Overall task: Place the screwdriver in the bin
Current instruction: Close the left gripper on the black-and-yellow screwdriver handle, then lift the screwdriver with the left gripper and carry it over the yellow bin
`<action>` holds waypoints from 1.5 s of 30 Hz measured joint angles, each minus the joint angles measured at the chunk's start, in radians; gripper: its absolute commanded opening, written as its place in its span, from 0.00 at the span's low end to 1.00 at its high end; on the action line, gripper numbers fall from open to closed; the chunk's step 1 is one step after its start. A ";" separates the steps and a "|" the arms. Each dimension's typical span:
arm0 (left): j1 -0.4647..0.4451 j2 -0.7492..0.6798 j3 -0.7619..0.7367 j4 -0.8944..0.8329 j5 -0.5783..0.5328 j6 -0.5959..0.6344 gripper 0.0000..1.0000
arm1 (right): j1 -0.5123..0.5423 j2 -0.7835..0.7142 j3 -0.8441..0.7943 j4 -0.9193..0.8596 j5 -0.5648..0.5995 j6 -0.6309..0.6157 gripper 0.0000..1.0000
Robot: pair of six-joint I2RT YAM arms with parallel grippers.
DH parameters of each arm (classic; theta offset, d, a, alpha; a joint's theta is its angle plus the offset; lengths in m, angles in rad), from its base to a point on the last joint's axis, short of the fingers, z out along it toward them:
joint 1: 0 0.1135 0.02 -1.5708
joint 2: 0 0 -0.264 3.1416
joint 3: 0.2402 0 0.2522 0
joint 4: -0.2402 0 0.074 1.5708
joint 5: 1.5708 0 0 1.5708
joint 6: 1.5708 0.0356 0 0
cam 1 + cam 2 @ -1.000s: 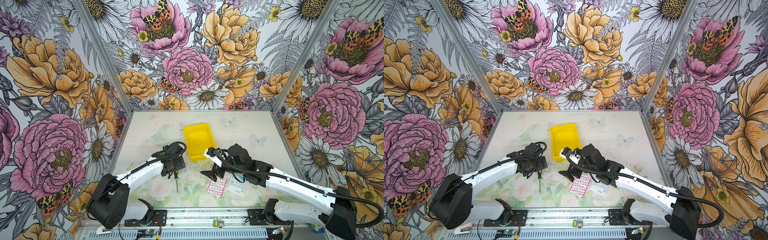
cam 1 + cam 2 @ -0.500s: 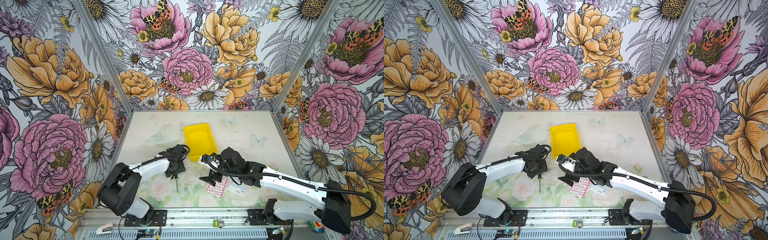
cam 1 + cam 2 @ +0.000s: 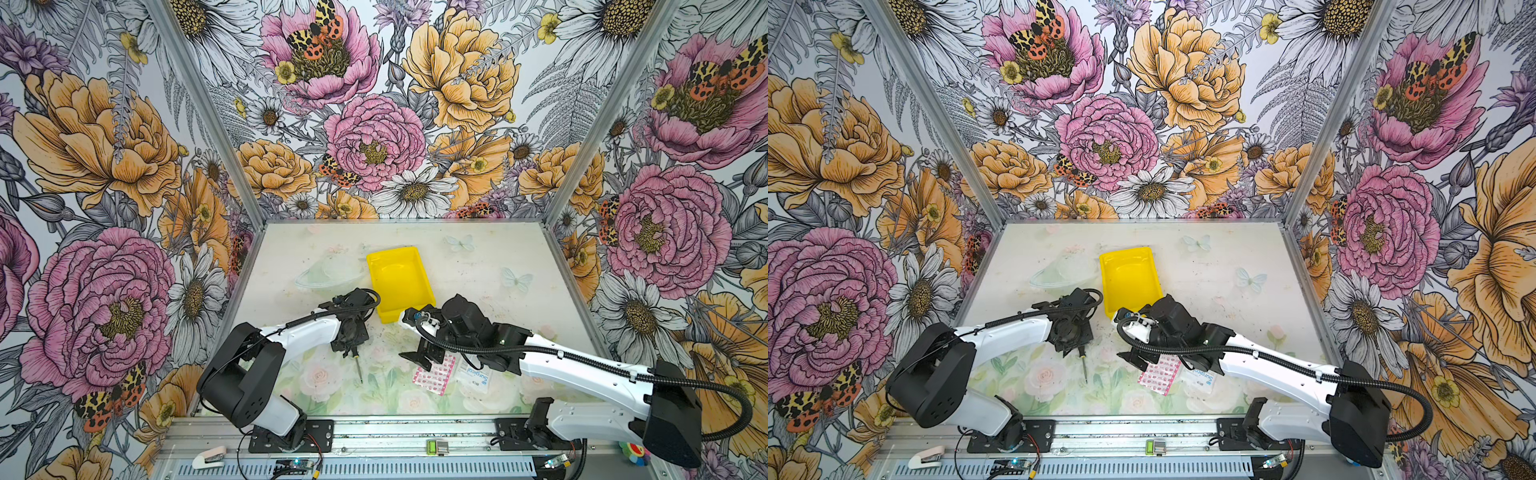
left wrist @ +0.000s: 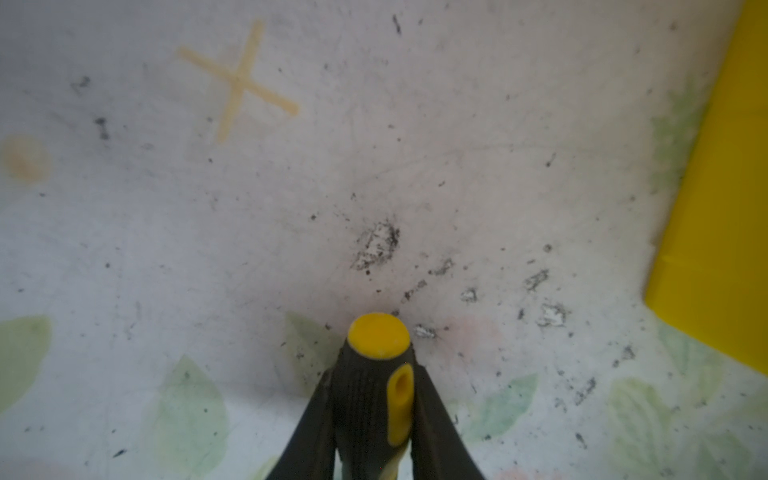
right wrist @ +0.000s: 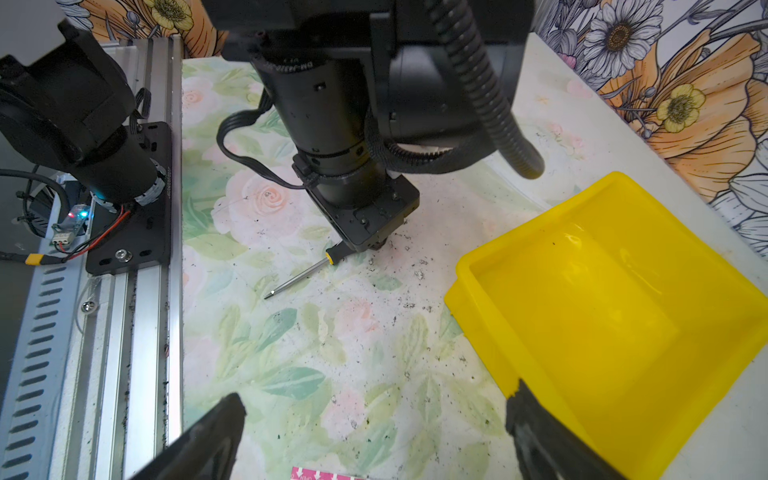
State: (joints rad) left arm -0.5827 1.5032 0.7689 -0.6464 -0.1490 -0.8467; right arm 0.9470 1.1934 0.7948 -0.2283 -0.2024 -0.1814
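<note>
Though seemingly gritty, floral tabletop (image 3: pixel 478 270), walls (image 3: pixel 374 137).

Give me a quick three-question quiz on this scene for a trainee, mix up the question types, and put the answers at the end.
1. True or false: the screwdriver already lies inside the bin.
2. Fill in: the right gripper has its jaws ___.
3. Which one is clamped on the screwdriver's handle? A) left gripper B) right gripper C) neither
Key: 1 false; 2 open; 3 A.
</note>
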 measured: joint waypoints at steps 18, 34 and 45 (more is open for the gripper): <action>0.055 -0.113 0.254 -0.112 -0.023 0.119 0.18 | -0.106 0.004 0.051 0.001 0.008 0.038 0.99; 0.090 0.135 0.709 -0.121 -0.025 0.271 0.18 | -0.228 0.019 0.095 0.033 0.044 0.138 1.00; 0.088 0.446 0.963 -0.118 -0.014 0.275 0.20 | -0.273 0.012 0.096 0.038 0.101 0.209 1.00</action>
State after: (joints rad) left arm -0.4950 1.9495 1.7321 -0.7643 -0.1631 -0.5716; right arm 0.6743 1.2057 0.8906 -0.1905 -0.1013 0.0277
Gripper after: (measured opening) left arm 0.272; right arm 0.995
